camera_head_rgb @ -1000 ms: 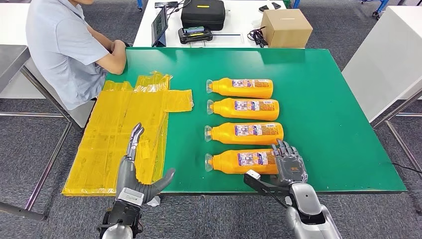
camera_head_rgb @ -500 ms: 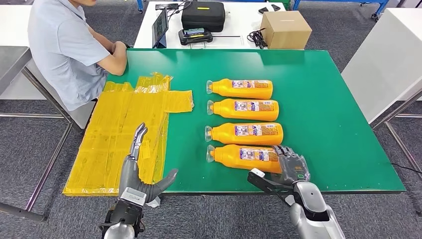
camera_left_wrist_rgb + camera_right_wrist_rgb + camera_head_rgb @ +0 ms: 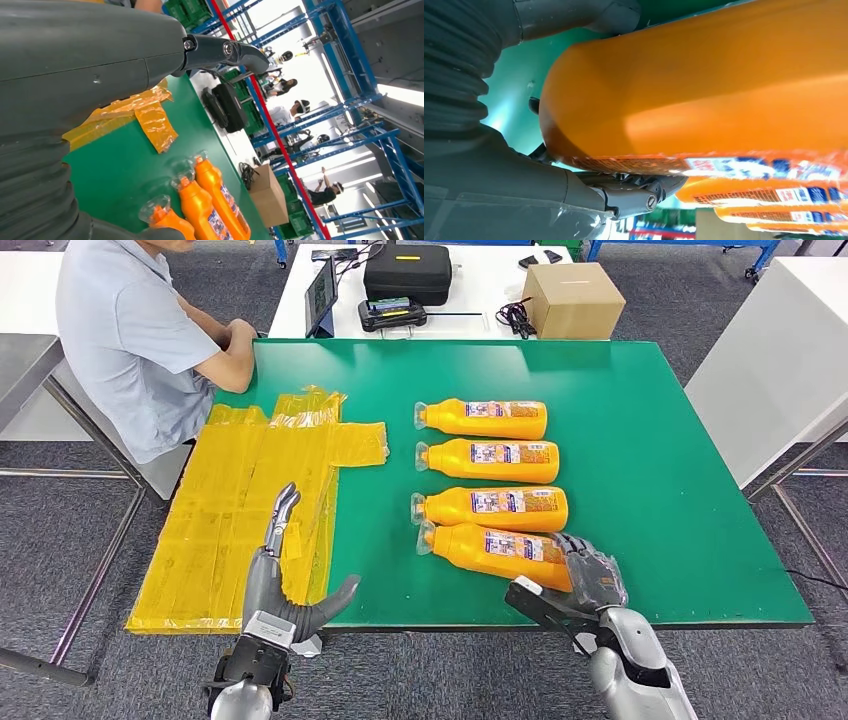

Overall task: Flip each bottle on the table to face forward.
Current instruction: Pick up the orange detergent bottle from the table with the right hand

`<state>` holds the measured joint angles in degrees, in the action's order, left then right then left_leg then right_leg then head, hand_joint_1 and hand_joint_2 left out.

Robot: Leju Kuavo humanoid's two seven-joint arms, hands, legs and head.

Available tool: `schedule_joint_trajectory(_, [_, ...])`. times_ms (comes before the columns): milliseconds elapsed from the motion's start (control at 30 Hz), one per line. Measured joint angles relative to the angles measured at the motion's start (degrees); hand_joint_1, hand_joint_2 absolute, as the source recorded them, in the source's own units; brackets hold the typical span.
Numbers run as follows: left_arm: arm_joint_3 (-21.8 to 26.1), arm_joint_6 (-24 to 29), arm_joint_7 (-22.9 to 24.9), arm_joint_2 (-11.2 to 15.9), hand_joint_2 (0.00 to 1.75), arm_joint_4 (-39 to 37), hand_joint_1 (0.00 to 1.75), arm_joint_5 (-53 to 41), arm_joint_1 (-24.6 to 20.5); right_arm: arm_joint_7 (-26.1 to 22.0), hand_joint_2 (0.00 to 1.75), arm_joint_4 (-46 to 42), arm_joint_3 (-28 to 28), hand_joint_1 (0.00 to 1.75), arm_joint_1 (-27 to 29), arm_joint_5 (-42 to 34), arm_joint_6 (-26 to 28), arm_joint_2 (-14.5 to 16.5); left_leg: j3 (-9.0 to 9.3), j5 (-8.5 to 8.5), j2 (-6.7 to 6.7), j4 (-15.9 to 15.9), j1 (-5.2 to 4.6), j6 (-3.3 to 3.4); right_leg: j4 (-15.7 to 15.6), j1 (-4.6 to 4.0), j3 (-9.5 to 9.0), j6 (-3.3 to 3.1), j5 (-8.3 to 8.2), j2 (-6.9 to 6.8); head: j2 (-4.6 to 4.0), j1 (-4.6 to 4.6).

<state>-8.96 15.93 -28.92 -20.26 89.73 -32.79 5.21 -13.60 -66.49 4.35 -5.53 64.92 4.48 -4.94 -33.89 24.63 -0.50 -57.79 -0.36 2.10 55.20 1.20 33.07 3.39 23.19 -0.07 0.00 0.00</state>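
- Four orange bottles lie on their sides in a row on the green worktop (image 3: 680,470), caps pointing toward its left edge.
- The nearest bottle (image 3: 495,553), close to the front edge, is tilted out of line, its cap end swung toward the next bottle (image 3: 492,507).
- The right hand (image 3: 590,575) grips the base of that nearest bottle, fingers wrapped around it; the right wrist view shows the orange body pressed against the hand, thumb on one side and fingers on the other.
- The two far bottles (image 3: 485,439) lie parallel, labels showing.
- The left hand (image 3: 285,585) hovers over the front-left corner, fingers spread and holding nothing, above yellow plastic sheeting (image 3: 250,500).
- A person (image 3: 140,340) sits at the far-left corner, arm resting on the worktop.
- Beyond the far edge stand a cardboard box (image 3: 572,298) and a black case (image 3: 407,268).
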Motion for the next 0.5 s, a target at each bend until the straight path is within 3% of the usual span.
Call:
schedule_joint_trajectory(333, [0.0,-0.16,0.07,0.0,1.75,-0.07,0.0,0.06,-0.43,-1.06,1.75,-0.31,-0.13,1.75,0.42,-1.65,0.0,0.29,0.0,0.0,0.02,0.0,0.01,0.0,0.0,-0.01,0.02,0.0,0.0,0.01,0.0,-0.01])
schedule_joint_trajectory(500, [-0.04,0.26,0.11,0.0,1.75,-0.14,0.0,1.04,-0.56,-5.07,1.75,-5.99,-1.09,1.75,4.84,-8.92,-0.91,2.46,-0.18,0.0,0.0,0.0,0.02,-0.01,0.01,-0.01,0.14,0.0,0.0,0.01,0.0,-0.01])
